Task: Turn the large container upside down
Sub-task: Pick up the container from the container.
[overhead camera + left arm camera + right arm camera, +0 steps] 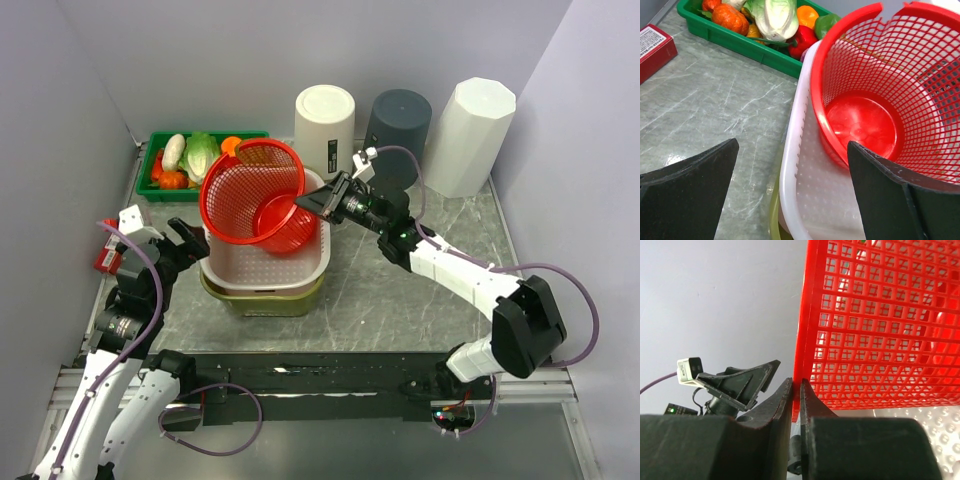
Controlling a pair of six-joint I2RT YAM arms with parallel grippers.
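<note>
1. Progress: the red mesh basket leans steeply tilted inside the white tub, perhaps halfway over and not yet upside down.
2. My right gripper is pinched tight on the basket's rim. My left gripper hangs beside the tub, spread wide and holding nothing.
3. The right wrist view shows the pinch; the overhead view shows the tilt.

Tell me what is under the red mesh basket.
A white perforated tub, stacked on an olive-green tub. The tilted red mesh basket, pinched at its rim by the right claw, hides much of the white tub's floor.
</note>
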